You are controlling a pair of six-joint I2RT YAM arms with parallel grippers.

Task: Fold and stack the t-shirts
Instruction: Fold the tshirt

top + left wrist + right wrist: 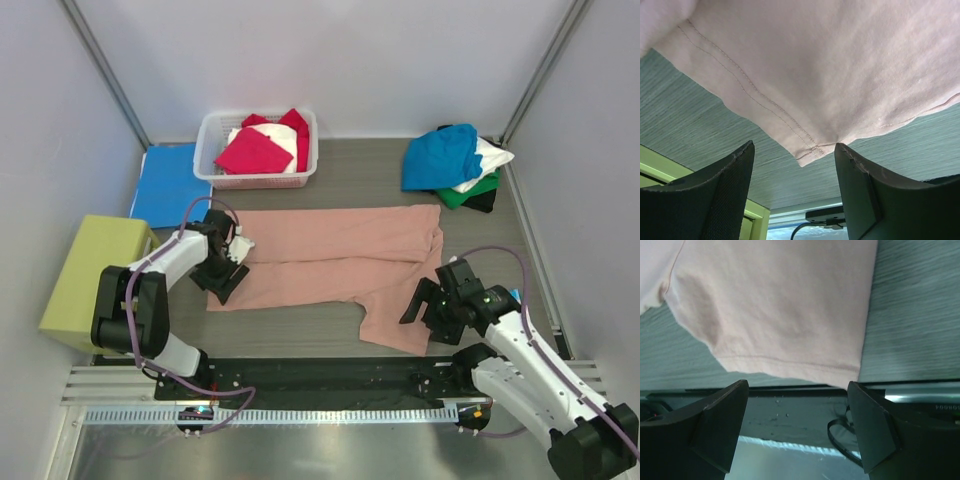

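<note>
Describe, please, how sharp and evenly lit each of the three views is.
Top external: sharp and evenly lit, the pink shirt clear, shadows faint. Left wrist: the shirt's hem stitching is crisp, but the left fingers are dark and soft. Right wrist: the cloth is slightly soft, the right fingers near-black, with glare on the rail.

Overhead view: bright, even, diffuse light, with sharp focus throughout. Shadows are soft and short, lying close under the arms (520,350) on the bench (360,170). Slight sheen on the metal rail (300,415) at the near edge.

Left wrist view: pink shirt (840,65) washed pale, stitching crisp. The pincer fingers (715,200) are dark and slightly soft.

Right wrist view: bench grain smeared at right, with a bright glare patch near the bottom edge.
</note>
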